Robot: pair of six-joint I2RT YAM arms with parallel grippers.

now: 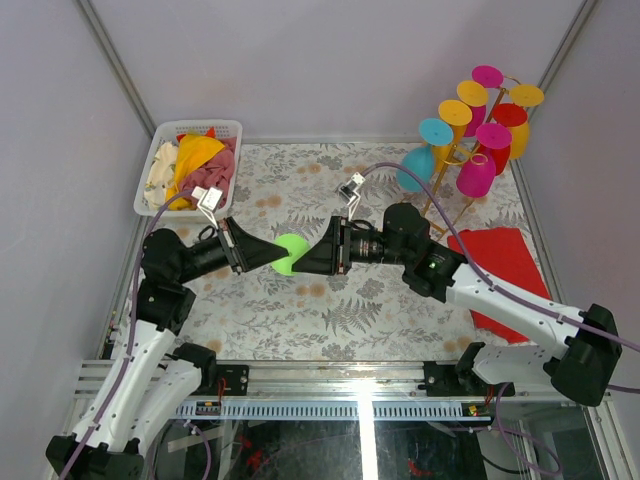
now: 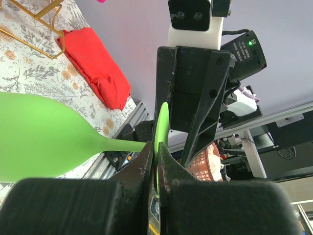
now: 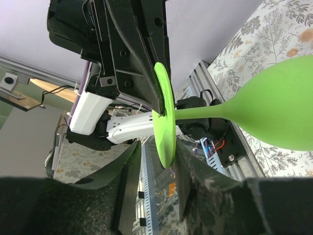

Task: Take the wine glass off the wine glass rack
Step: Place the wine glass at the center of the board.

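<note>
A green wine glass point(image 1: 290, 253) hangs upside down in mid-air over the middle of the table, between my two grippers. My left gripper point(image 1: 272, 252) is shut on the rim of its flat foot point(image 2: 162, 122); the bowl point(image 2: 39, 137) points left in the left wrist view. My right gripper point(image 1: 306, 256) is open, and the foot point(image 3: 165, 125) sits between its fingers point(image 3: 128, 181) with a gap on one side. The bowl point(image 3: 283, 107) shows at the right. The gold wire wine glass rack point(image 1: 450, 165) stands at the back right, holding several coloured glasses.
A white slatted basket point(image 1: 160, 150) with cloths stands at the back left. A red cloth point(image 1: 500, 265) lies on the right, also seen in the left wrist view point(image 2: 93, 68). A floral mat point(image 1: 300, 180) covers the table.
</note>
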